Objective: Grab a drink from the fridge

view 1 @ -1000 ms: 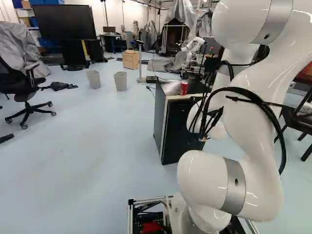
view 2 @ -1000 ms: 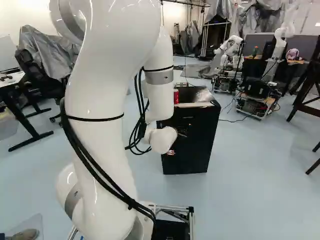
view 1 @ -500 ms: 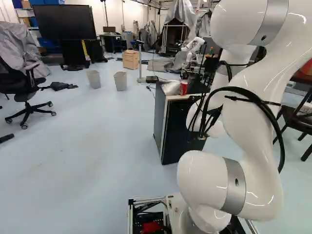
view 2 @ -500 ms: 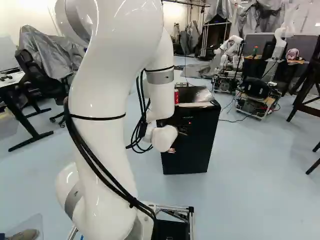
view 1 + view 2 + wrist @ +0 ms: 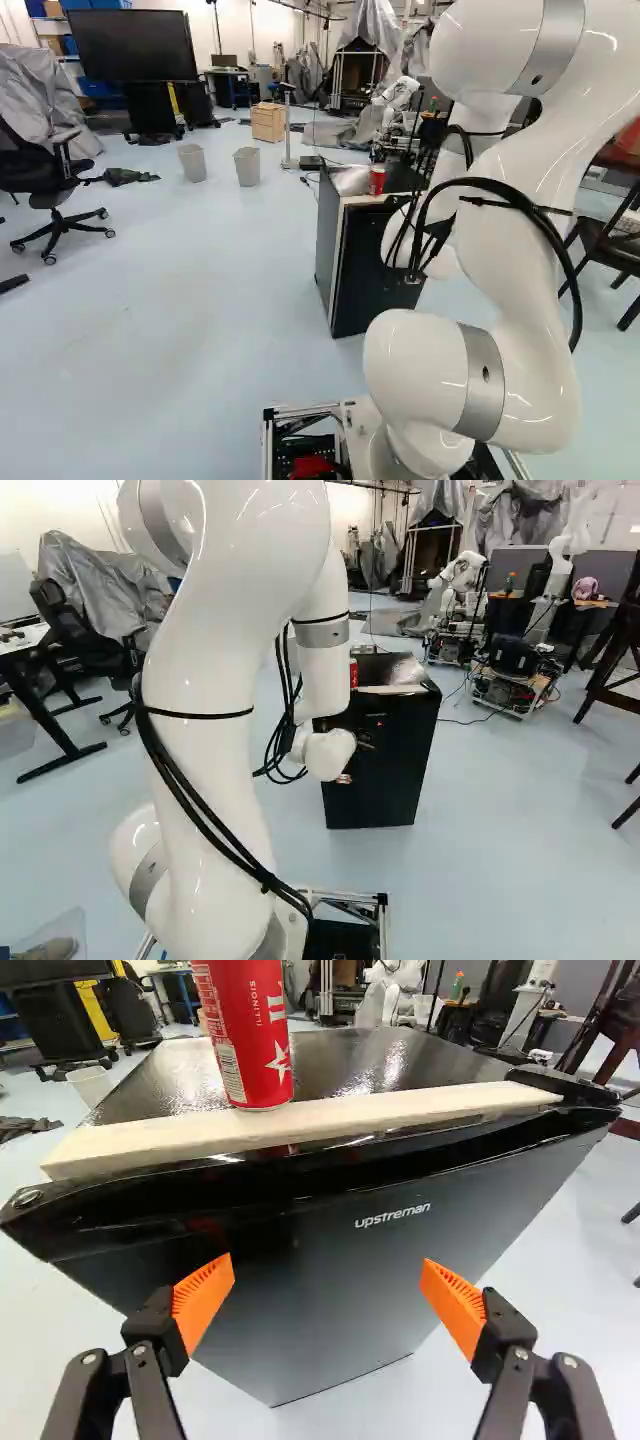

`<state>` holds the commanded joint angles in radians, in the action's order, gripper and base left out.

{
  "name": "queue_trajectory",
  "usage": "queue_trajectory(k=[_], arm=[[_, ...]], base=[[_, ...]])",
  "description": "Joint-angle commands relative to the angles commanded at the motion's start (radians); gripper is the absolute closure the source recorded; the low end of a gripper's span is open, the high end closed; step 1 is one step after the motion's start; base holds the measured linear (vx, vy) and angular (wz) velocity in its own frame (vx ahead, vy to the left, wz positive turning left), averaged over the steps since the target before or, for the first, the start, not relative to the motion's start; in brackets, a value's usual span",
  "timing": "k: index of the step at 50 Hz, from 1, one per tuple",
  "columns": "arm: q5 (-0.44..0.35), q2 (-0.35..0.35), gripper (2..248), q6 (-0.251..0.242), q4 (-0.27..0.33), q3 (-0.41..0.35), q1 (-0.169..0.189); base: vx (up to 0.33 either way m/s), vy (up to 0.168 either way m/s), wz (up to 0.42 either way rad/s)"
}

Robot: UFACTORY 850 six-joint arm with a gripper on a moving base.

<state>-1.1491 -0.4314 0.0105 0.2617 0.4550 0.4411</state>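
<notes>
Big stuff first: my arm is reaching out ahead of the base, its wrist down by the front of the black fridge. The fridge door looks shut. Along the front edge of its top runs a pale wooden strip, perhaps put there as packing or a ledge; I can't tell its purpose. My gripper is next, facing the upper part of the door, spread wide and grasping nothing, orange pads well apart. That spread makes sense to me: room for a can, ready to take it from both sides.

And the smallest, the red can: upright on the fridge's top, near the front edge, closer to the left corner than the right. So near the edge, it should be easy to reach. It's the only drink I can see here, so I'd raise the gripper, line up with it, and clear the strip, or I'll tip it.
</notes>
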Motion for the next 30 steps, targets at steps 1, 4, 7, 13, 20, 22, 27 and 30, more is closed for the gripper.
queue_trajectory(k=[1,4,7,13,20,22,27,30], arm=[[0.000,-0.001,3,0.000,0.000,0.001,0.000],[0.000,-0.003,3,0.000,0.000,0.004,-0.001],[0.000,-0.004,3,0.000,0.000,0.006,-0.002],[0.000,-0.008,3,0.000,0.000,0.011,-0.003],[0.000,-0.013,3,0.000,0.000,0.018,-0.005],[0.000,-0.014,3,0.000,0.000,0.019,-0.006],[0.000,-0.017,3,0.000,0.000,0.024,-0.007],[0.000,-0.019,3,0.000,0.000,0.026,-0.008]], base=[[0.000,0.000,0.000],[0.000,0.000,0.000],[0.000,0.000,0.000],[0.000,0.000,0.000],[0.000,0.000,0.000],[0.000,0.000,0.000],[0.000,0.000,0.000],[0.000,0.000,0.000]])
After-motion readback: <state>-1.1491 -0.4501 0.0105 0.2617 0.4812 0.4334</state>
